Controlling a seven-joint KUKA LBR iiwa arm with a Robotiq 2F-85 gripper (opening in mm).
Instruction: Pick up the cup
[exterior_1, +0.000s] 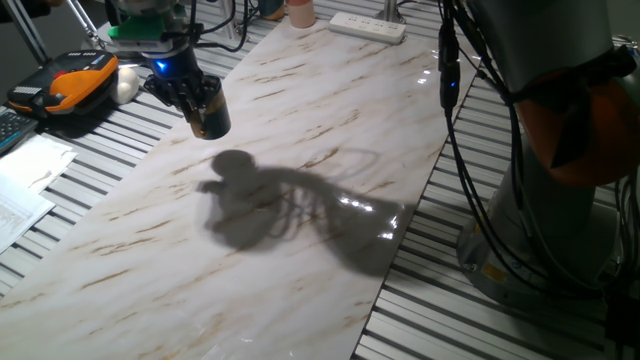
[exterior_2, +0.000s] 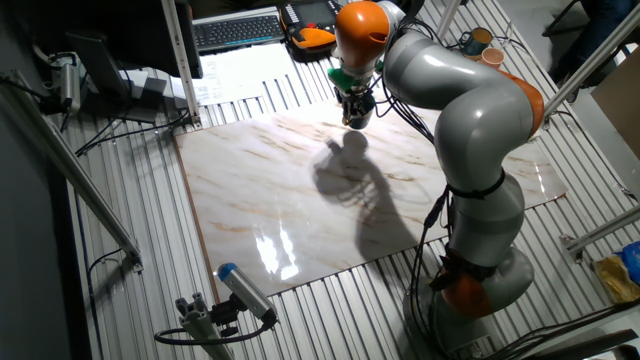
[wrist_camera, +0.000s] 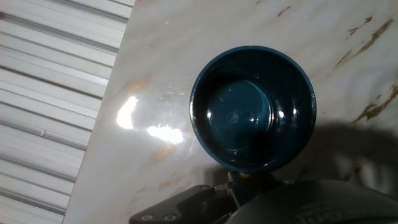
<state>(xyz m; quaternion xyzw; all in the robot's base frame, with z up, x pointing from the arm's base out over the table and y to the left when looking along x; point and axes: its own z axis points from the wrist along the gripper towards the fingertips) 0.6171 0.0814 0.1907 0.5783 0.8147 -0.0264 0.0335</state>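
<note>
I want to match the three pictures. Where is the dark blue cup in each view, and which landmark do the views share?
One fixed view: the cup hangs upper left in the gripper, above the marble board.
The other fixed view: the cup is top centre, under the orange wrist, at the board's far edge.
Hand view: the cup fills the centre right, seen from above, open and empty.
Shared landmark: the marble board.

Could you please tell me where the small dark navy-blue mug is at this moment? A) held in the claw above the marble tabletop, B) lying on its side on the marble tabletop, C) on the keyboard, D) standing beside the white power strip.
A: the small dark navy-blue mug hangs in the claw, casting its shadow on the marble tabletop below.
</note>
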